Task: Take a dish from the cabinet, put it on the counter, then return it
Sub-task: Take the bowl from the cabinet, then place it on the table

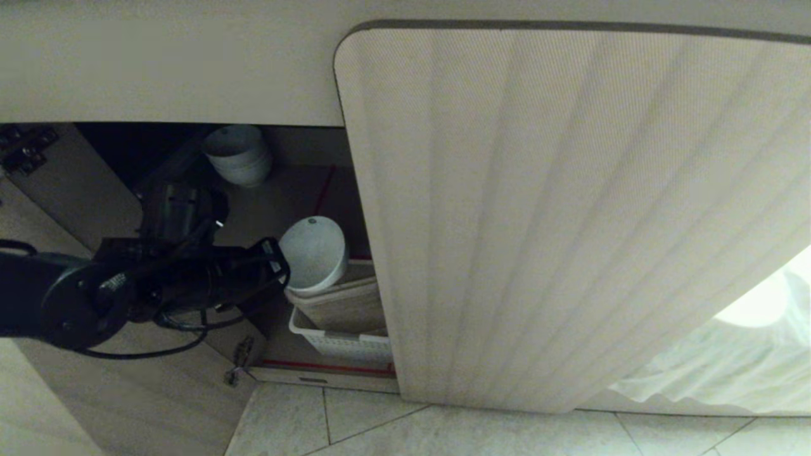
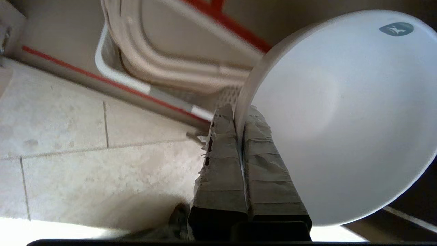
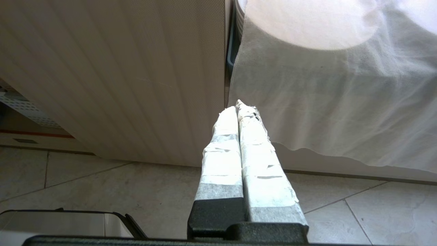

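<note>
The dish [image 1: 315, 253], a small white bowl, is tilted on edge in the open cabinet [image 1: 298, 190], just above a white basket. My left gripper [image 1: 280, 266] reaches in from the left and is shut on the bowl's rim. In the left wrist view the taped fingers [image 2: 222, 153] pinch the rim of the dish [image 2: 341, 112], one finger inside and one outside. The counter [image 1: 158, 69] runs along above the cabinet opening. My right gripper [image 3: 239, 106] is shut and empty, parked low before the fluted door [image 3: 119, 75].
A stack of white bowls [image 1: 239, 157] sits deeper on the shelf. The white perforated basket [image 1: 342, 342] holds a beige tray below the dish. The wide fluted door [image 1: 570, 221] stands open on the right. A white cloth [image 1: 728, 367] hangs at far right. Tiled floor [image 1: 380, 430] lies below.
</note>
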Available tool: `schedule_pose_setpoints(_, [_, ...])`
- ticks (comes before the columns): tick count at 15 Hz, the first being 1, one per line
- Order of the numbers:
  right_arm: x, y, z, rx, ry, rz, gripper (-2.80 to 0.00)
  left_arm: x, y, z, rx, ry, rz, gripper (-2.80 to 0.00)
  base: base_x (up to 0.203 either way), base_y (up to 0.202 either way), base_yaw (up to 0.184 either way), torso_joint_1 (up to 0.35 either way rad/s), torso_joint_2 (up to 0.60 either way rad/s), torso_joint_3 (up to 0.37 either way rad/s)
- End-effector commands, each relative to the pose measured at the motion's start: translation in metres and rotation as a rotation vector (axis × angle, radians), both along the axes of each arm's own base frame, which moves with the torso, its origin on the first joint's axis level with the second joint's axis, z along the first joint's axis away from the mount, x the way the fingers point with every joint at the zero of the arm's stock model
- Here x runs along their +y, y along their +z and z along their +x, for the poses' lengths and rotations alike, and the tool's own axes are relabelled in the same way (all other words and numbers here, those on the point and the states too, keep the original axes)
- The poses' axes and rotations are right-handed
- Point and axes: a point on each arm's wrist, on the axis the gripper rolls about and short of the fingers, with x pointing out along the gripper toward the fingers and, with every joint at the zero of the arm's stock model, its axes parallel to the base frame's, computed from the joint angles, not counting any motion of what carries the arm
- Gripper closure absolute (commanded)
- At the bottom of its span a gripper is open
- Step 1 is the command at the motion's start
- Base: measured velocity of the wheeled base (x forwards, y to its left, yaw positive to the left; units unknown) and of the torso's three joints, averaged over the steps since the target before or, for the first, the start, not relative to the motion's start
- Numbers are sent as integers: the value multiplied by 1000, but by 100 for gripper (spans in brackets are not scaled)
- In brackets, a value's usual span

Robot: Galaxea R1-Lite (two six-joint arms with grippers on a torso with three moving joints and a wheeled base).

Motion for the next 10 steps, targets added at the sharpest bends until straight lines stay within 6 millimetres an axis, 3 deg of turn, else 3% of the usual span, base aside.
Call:
schedule_pose_setpoints(1, [0, 0, 0, 0, 1, 0, 0, -1, 2, -17, -1, -18, -3, 0, 0, 0, 0, 0, 0, 0])
schedule_pose_setpoints(10, [0, 0, 0, 0, 1, 0, 0, 10, -19, -80, 45, -100, 90, 0, 0, 0, 0, 0, 0, 0])
